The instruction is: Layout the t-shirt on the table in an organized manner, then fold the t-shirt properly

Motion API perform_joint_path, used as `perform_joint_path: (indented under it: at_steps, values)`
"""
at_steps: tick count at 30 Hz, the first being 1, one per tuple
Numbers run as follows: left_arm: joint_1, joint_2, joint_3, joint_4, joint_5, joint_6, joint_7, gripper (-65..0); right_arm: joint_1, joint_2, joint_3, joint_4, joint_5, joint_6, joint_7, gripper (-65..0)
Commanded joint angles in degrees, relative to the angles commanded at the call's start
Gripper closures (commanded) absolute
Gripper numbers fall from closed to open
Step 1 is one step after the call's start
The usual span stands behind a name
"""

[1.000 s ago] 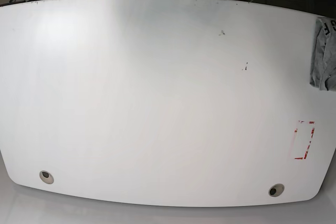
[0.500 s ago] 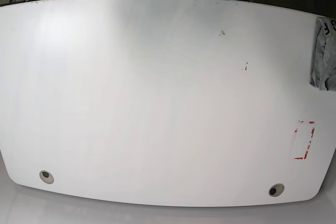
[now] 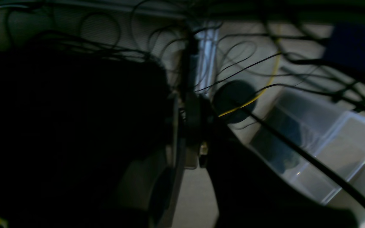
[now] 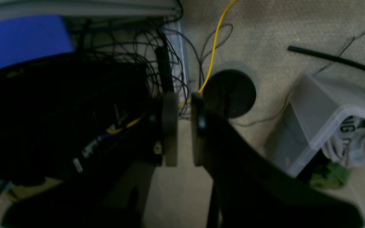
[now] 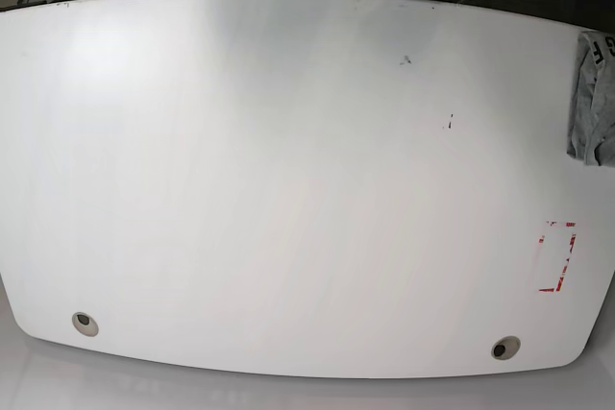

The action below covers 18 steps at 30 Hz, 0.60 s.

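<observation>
Almost nothing has moved in the base view since the earlier frames: the t-shirt (image 5: pixel 594 103) lies bunched at the table's (image 5: pixel 288 189) 3 o'clock edge, long axis running 12 to 6, partly out of frame. Neither arm appears over the tabletop. Going by the rig's layout, the left arm works that side and is judged nearer, so the shirt must come toward 9 o'clock to be spread. The left gripper (image 3: pixel 198 148) looks clenched, fingers nearly touching, in a dark, blurred view of floor cables (image 3: pixel 252 98) and a clear plastic bin (image 3: pixel 328 152). The right gripper (image 4: pixel 181 126) stands slightly parted, grasping nothing. Only the right wrist view shows grey printed cloth (image 4: pixel 353 142) inside that bin.
</observation>
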Motion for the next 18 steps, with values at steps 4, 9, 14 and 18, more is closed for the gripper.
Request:
perform_joint_path:
  at_steps: [4, 9, 14, 18]
  values:
    - [-3.5, 0.0, 0.0, -3.5, 2.5, 1.2, 0.1, -3.2, 2.4, -0.1, 0.0, -2.5, -1.5, -0.18, 0.0, -6.6]
    - [-8.0, 0.0, 0.0, -10.7, 6.8, 2.7, 0.0, -3.2, 5.4, -0.1, 0.0, -5.3, -3.8, -3.16, 0.0, -6.6]
    - [-12.4, 0.0, 0.0, -15.8, 7.9, 4.3, -0.1, -3.2, 7.0, -0.2, 0.0, -5.4, -5.8, -4.66, 0.0, -6.6]
    - [-14.9, 0.0, 0.1, -19.3, 8.0, 6.7, 0.1, -3.2, 9.6, -0.5, 0.0, -8.1, -7.3, -5.89, -0.1, -6.7]
